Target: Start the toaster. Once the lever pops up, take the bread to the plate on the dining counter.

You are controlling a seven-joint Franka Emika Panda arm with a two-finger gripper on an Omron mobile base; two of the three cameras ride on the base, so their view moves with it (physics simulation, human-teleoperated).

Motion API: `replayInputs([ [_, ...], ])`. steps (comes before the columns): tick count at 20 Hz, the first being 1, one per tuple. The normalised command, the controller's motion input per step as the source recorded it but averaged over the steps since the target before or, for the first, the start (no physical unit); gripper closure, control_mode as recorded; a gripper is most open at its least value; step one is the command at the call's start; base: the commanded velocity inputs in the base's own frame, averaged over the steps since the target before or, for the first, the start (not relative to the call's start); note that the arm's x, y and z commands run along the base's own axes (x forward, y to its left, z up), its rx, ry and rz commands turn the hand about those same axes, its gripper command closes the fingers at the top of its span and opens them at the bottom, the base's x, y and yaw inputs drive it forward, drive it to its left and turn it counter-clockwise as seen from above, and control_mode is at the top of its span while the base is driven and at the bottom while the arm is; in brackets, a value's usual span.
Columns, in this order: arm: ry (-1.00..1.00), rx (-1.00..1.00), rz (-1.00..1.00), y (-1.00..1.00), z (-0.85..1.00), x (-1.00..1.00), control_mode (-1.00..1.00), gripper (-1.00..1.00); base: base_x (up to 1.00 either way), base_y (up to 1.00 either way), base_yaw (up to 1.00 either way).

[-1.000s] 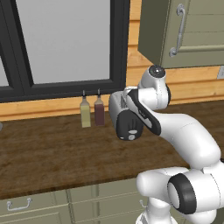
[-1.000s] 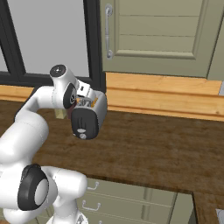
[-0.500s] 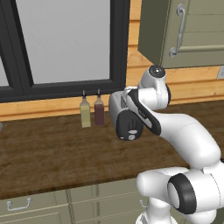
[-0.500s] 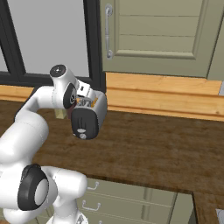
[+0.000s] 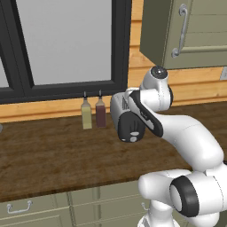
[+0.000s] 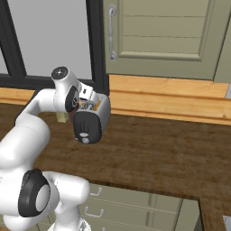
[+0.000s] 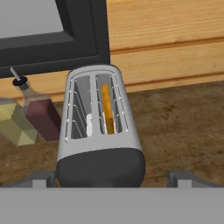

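The toaster [image 7: 99, 131] sits in the middle of the hand view, long axis running away from the camera, its dark end panel [image 7: 100, 168] low in the frame and nearest the hand; that end is presumably where the starting lever is, which would explain why the hand faces it head-on. The bread [image 7: 106, 109] stands on edge, sunk into the right-hand of the 2 slots, a thin orange-tan strip between the wire guides, so it is loaded but not yet raised for picking. The gripper [image 7: 113, 177] is released, jaws spread wide: the 2 grey fingertips [image 7: 41, 178] show at the lower left and lower right of the hand view, 1 on each side of the dark end panel, with nothing between them. I judge that spread left room to come down on the lever rather than to clasp anything, and the toasting step looks already under way. In the left base view the toaster [image 5: 126, 117] is at centre frame, just in front of the arm's wrist, dark end turned toward the camera; in the right base view it [image 6: 92, 119] is left of centre, partly covered by the arm. 2 slim bottles [image 5: 93, 114] stand just left of the toaster against the wooden wall ledge under the window [image 5: 62, 44], close enough that a sideways swing could clip them. The brown counter [image 6: 153, 153] holds all of this.
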Motion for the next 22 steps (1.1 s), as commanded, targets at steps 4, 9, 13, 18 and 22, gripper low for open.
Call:
replayInputs([
  [4,0.0,0.0,0.0,0.0,0.0,0.0,-1.0,-1.0,0.0,0.0,0.0],
  [9,0.0,0.0,0.0,0.0,0.0,0.0,-1.0,-1.0,0.0,0.0,0.0],
  [13,0.0,0.0,0.0,0.0,0.0,0.0,-1.0,-1.0,0.0,0.0,0.0],
  [18,0.0,0.0,0.0,0.0,0.0,0.0,-1.0,-1.0,0.0,0.0,0.0],
  [22,0.0,0.0,0.0,0.0,0.0,0.0,-1.0,-1.0,0.0,0.0,0.0],
])
